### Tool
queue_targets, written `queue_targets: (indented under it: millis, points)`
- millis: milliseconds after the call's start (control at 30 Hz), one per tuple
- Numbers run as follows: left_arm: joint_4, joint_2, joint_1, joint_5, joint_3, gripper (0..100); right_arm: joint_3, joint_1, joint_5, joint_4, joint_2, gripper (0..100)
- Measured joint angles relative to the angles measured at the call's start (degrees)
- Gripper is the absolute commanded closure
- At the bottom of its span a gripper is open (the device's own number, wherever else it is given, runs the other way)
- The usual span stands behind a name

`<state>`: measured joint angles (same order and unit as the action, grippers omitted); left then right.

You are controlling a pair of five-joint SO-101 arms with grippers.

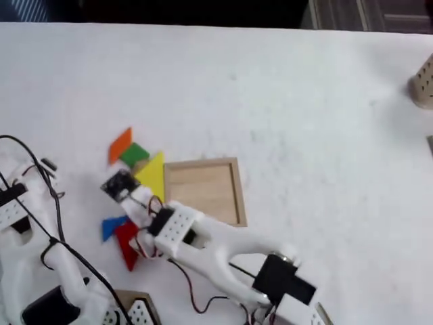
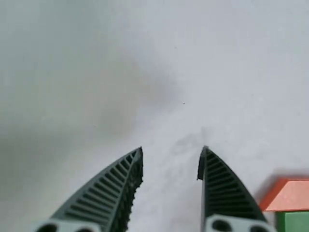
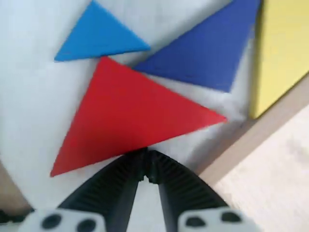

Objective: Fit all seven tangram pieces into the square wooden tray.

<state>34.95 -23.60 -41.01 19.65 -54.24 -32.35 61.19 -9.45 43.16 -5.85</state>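
The square wooden tray holds no pieces. Against its left side lies a yellow triangle, with a green piece and an orange piece beyond it. A dark blue piece, a light blue triangle and a red triangle lie close together. My right gripper is shut, its tips at the red triangle's edge nearest the tray. The right arm covers that spot from above. My left gripper is open over bare table, beside the orange piece.
The left arm and its black cable stand at the table's front left corner. A perforated wooden object sits at the far right edge. White tabletop stretches behind and to the right of the tray.
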Motion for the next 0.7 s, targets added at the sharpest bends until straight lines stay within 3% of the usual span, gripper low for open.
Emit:
queue_targets:
  millis: [200, 367, 433, 567, 700]
  points:
    - [0.00, 0.00, 0.00, 0.00, 0.00, 80, 0.88, -4.48, -0.53, 0.35, 2.37, 98.1]
    - [0.00, 0.00, 0.00, 0.09, 0.00, 80, 0.97, -8.44, -0.35, 11.25, 12.75, 98.1]
    - [0.00, 0.00, 0.00, 0.09, 0.00, 80, 1.05, -10.99, 2.99, 17.23, 18.11, 98.1]
    - [0.44, 0.00, 0.44, 0.09, 0.00, 80, 0.18, -20.84, 11.43, 26.20, 27.78, 98.1]
    - [2.11, 0.00, 2.99, -1.23, 0.00, 80, -6.24, -35.69, 14.77, 26.90, 34.02, 98.1]
